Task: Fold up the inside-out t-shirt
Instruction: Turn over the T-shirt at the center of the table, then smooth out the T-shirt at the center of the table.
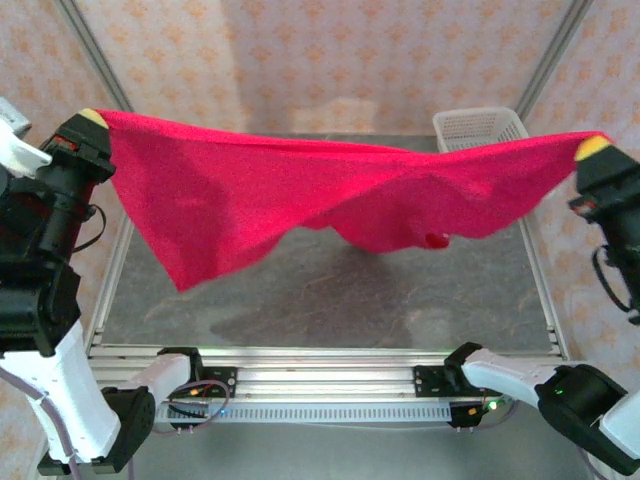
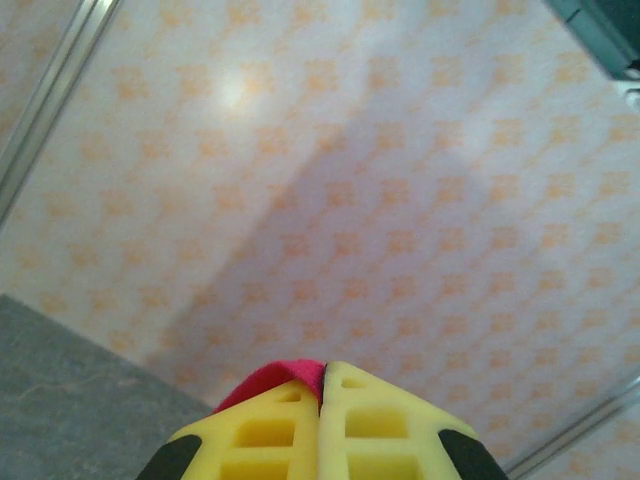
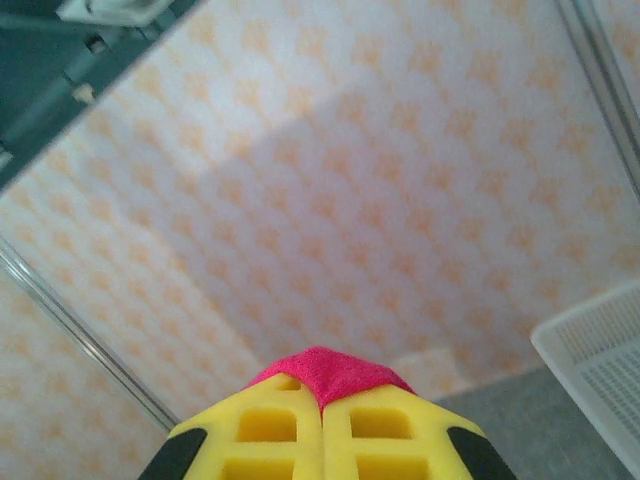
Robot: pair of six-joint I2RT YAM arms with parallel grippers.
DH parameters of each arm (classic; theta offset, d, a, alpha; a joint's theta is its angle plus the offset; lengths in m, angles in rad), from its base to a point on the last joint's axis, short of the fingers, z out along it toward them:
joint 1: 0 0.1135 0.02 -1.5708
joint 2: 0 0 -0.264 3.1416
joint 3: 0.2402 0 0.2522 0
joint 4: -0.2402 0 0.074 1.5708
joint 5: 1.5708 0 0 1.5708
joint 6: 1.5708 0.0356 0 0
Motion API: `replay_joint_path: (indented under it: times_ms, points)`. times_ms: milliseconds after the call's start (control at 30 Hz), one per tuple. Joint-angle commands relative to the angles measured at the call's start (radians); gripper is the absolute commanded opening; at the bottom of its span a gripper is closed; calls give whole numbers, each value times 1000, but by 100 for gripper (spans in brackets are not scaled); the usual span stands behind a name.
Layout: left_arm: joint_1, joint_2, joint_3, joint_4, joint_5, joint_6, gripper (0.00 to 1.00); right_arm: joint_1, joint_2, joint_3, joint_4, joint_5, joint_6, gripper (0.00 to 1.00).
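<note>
Aloft, t-shirt (image 1: 250, 190) edge between pincers (image 1: 92, 118) (image 1: 592, 147), above table (image 1: 400, 310)

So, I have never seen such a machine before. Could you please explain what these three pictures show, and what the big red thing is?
These are two robot arms, fixed side by side at the near edge of a table. The wide picture comes from a camera above and behind them. The other two pictures come from small cameras on the wrists, so each one shows its own arm's yellow fingers from very close.

The red thing is a t-shirt. The left gripper and the right gripper are both shut on it, each pinching one end. The shirt hangs stretched in the air between them and sags in the middle. Its lowest part does not touch the table.

A white mesh basket stands at the far right corner of the table.
</note>
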Motion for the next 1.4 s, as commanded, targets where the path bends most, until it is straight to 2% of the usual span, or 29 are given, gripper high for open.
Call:
replay_joint_path:
  times_ms: [0,100,333,400,533,700,733,767,800,833,867,900,933,1000,1100,1233,1367]
  points:
    - [5,71,80,-62,32,32,0,-1,55,77,-37,64,-73,0]
    - [5,114,90,-55,21,44,0,0,91,80,9,140,-136,0]
    - [5,296,-188,129,31,38,0,-18,303,-91,211,333,-336,0]
    - [5,396,-227,182,32,37,0,-76,399,-99,241,303,-344,0]
    - [0,651,-226,268,54,33,0,-227,667,-26,199,140,-260,0]
    - [-25,1014,-101,269,6,40,0,-303,1102,193,121,-24,-153,2]
    - [-30,1090,-50,243,-2,44,0,-315,1207,270,100,-59,-130,15]
    - [-32,1150,4,212,-19,47,14,-326,1295,348,78,-85,-109,34]
    - [-33,1207,61,179,-39,55,32,-340,1381,425,63,-115,-80,57]
    - [-33,1251,116,143,-69,64,51,-349,1433,460,70,-150,-61,73]
    - [-33,1275,152,113,-100,72,65,-352,1449,450,86,-163,-47,81]
    - [-33,1285,174,85,-133,77,74,-353,1450,421,102,-178,-35,85]
    - [-33,1273,174,69,-163,74,78,-353,1441,394,104,-199,-19,87]
    - [-37,1213,111,76,-186,60,79,-351,1406,325,101,-225,9,90]
    - [-59,1067,-70,133,-164,36,79,-339,1325,195,72,-285,66,90]
    - [-109,856,-427,328,22,-8,78,-291,1180,-89,26,-389,118,87]
    - [-121,718,-724,486,151,-66,78,-216,969,-523,160,-443,139,87]
